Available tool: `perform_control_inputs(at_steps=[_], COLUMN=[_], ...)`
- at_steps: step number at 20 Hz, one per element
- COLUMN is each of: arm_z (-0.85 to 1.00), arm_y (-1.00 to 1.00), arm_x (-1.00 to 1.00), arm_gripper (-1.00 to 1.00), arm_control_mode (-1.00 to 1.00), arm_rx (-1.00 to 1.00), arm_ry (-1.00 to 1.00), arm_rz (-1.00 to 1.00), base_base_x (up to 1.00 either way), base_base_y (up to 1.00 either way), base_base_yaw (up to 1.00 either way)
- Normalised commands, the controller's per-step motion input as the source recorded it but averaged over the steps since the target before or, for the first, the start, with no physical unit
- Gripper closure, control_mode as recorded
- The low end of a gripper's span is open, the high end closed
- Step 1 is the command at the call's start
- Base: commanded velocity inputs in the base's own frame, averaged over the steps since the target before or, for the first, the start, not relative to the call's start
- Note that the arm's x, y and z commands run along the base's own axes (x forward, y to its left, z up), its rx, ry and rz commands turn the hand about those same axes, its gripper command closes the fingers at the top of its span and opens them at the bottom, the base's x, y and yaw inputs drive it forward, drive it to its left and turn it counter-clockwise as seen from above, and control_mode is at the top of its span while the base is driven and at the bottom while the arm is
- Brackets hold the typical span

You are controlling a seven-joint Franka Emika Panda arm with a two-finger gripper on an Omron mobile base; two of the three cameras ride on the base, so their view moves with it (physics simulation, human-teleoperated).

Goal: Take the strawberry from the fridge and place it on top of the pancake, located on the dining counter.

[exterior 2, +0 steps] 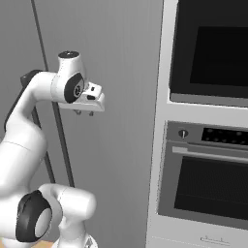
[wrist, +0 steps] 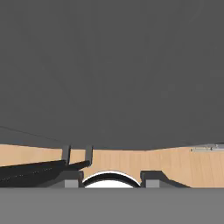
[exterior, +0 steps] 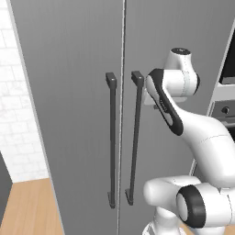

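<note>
The tall grey fridge (exterior: 73, 92) stands right in front of me with both doors shut, so the strawberry inside is hidden. Its two long dark bar handles (exterior: 112, 137) (exterior: 135, 137) flank the centre seam. My gripper (exterior 2: 83, 113) hangs beside the right door (exterior 2: 116, 72), pointing down at about the height of the handle tops. In the hand view the gripper (wrist: 112, 178) is open, its fingertips (wrist: 72, 179) wide apart with nothing between them, above the wood floor. The pancake and the dining counter are out of view.
Black-fronted wall ovens (exterior 2: 213, 48) (exterior 2: 213, 189) stand in a white column just right of the fridge. A white tiled wall (exterior: 18, 114) lies to the fridge's left, above the wood floor (exterior: 27, 206). A dark cabinet edge (exterior: 3, 188) shows at the far left.
</note>
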Motion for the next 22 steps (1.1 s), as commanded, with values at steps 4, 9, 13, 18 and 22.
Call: perform_control_inputs(at_steps=[4, 9, 13, 18, 22], arm_z=[0.00, 0.00, -0.01, 0.00, 0.00], arm_y=[0.04, 0.08, 0.12, 0.12, 0.00], arm_x=[-0.32, -0.97, -0.78, -0.48, -0.31], arm_gripper=[-1.00, -1.00, -1.00, -1.00, -1.00], arm_control_mode=[-1.00, -1.00, -1.00, -1.00, -1.00], arm_rx=[0.00, 0.00, 0.00, 0.00, 0.00], arm_ry=[0.00, -0.07, 0.00, 0.00, 0.00], arm_rz=[0.04, 0.03, 0.00, 0.00, 0.00], base_base_x=[0.00, 0.00, 0.00, 0.00, 0.00], base_base_y=[0.00, 0.00, 0.00, 0.00, 0.00], base_base_yaw=[0.00, 0.00, 0.00, 0.00, 0.00])
